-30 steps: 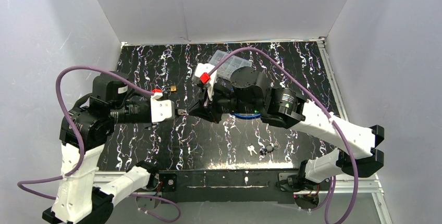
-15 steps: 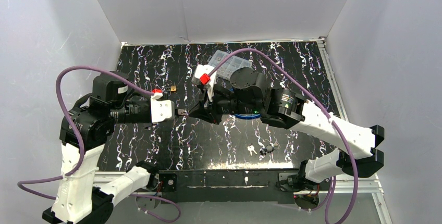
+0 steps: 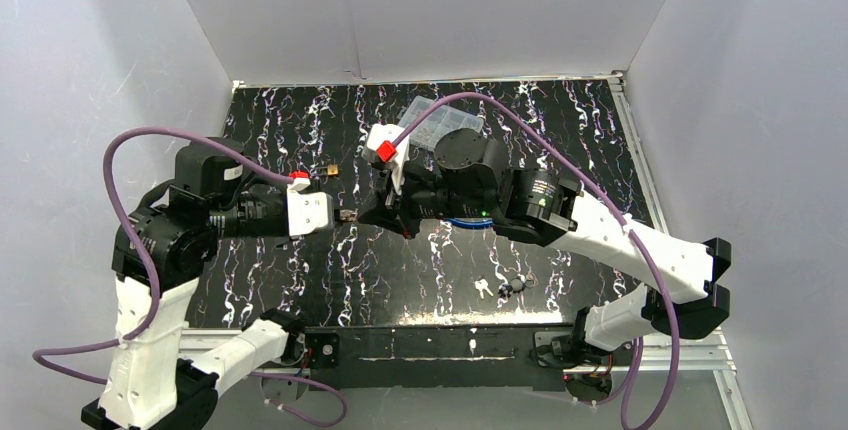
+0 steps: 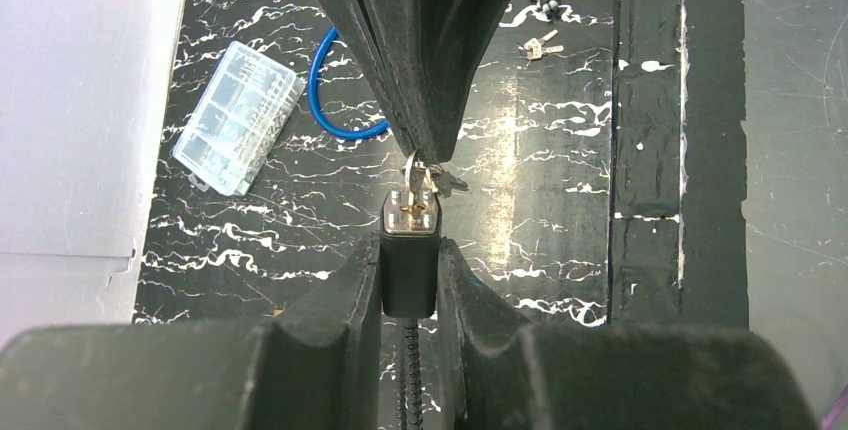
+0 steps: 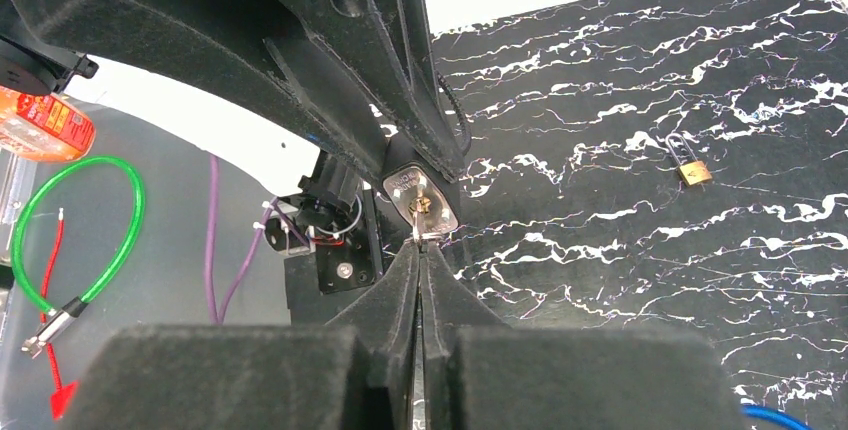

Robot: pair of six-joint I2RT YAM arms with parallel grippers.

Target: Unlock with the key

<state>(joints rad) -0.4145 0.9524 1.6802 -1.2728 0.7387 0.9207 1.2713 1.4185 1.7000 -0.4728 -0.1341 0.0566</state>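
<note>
Right pincer [image 5: 420, 248] pinches small silver key [image 4: 412, 174] inside black metal-faced lock [image 4: 409, 275], which left pincer [image 4: 410, 255] clamps; I fear off-axis twisting bends it.

Black, white-veined worktop [image 3: 280, 120]: clear compartment box [image 4: 238, 118] sits upper centre, a blue cable loop [image 4: 345, 134] just below it, a small brass padlock [image 5: 692, 171] left of centre, and loose keys [image 3: 484, 287] lower centre-right.

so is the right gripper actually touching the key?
Touching. Right wrist view: the right gripper pinches the key where it sticks out of the padlock face, with no gap visible.
</note>
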